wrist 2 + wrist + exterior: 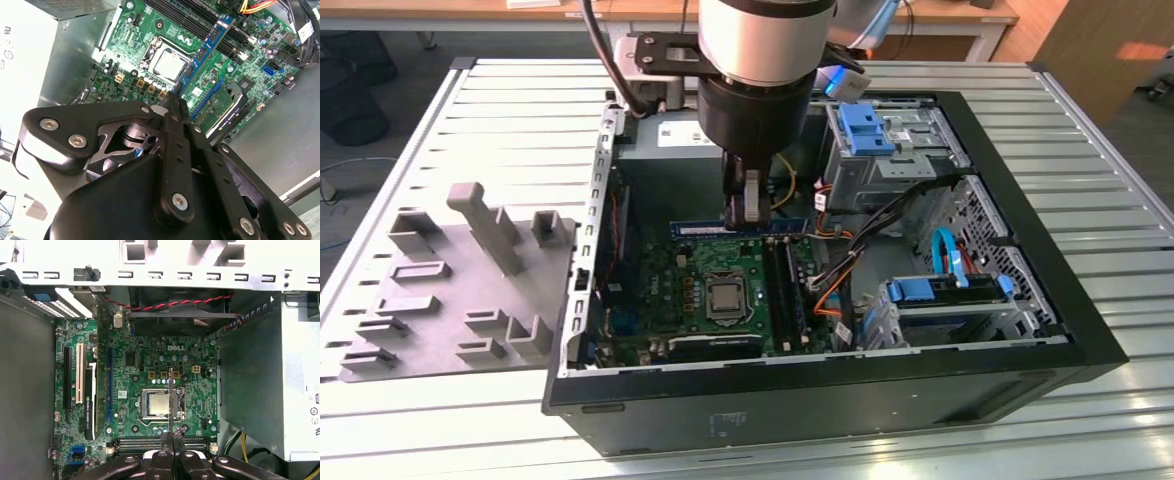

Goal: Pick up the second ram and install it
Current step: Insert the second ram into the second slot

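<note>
Hand: the hand [746, 213] is clenched on the second ram [700, 228], which is gripped about mid-length between pinched fingers.
Second ram: it is held inside the open computer case [1041, 300], over the green motherboard [654, 300] and close by the processor socket [720, 295]. It is turned crosswise to the black slot strips [782, 290] and is seated in none of them. In the second wrist view the blue stick [208, 48] is seen reaching away from the fingertips [171, 102]. In the first wrist view it is seen edge-on as a thin line [170, 390].
Print: white lettering is carried by the motherboard below the fan [180, 315]. A pale label is borne by the ram, and a printed sticker by the grey power supply [260, 380].
Surface: the case is laid on its side on a bench [1081, 130] of pale metal slats, from the middle toward the edge at the exterior view's right. A grey moulded fixture [454, 290] is set just beside the case, toward the edge at the exterior view's left.
Room: wooden tables [947, 20] and a dark bin [350, 95] are seen beyond the bench's far edge.
Hidden: the far inside of the case is covered by the arm. The slot strips are seen to be empty.
</note>
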{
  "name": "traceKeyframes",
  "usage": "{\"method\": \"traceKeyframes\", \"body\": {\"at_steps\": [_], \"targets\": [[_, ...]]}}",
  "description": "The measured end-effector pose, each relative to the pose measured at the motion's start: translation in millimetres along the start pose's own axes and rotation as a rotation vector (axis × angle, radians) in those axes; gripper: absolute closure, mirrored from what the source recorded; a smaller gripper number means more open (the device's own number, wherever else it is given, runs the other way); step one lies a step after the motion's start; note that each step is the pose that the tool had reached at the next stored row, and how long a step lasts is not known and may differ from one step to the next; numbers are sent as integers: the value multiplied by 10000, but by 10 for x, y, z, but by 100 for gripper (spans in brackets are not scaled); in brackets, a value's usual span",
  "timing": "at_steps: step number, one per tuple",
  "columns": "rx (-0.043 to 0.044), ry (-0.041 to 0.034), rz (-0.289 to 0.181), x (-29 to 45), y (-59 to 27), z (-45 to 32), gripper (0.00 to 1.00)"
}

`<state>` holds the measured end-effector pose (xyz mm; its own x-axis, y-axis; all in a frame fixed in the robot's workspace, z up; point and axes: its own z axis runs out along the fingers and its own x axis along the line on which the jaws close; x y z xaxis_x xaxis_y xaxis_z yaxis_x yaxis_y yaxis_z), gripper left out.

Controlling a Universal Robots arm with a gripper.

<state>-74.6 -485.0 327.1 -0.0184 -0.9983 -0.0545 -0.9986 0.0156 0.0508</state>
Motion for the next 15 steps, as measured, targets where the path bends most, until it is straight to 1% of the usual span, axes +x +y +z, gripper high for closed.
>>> {"method": "traceKeyframes", "body": {"at_steps": [10, 11, 15], "targets": [[0, 0, 11, 0, 0, 2, 88], [6, -5, 89, 0, 0, 3, 88], [43, -40, 774, 0, 0, 6, 88]]}}
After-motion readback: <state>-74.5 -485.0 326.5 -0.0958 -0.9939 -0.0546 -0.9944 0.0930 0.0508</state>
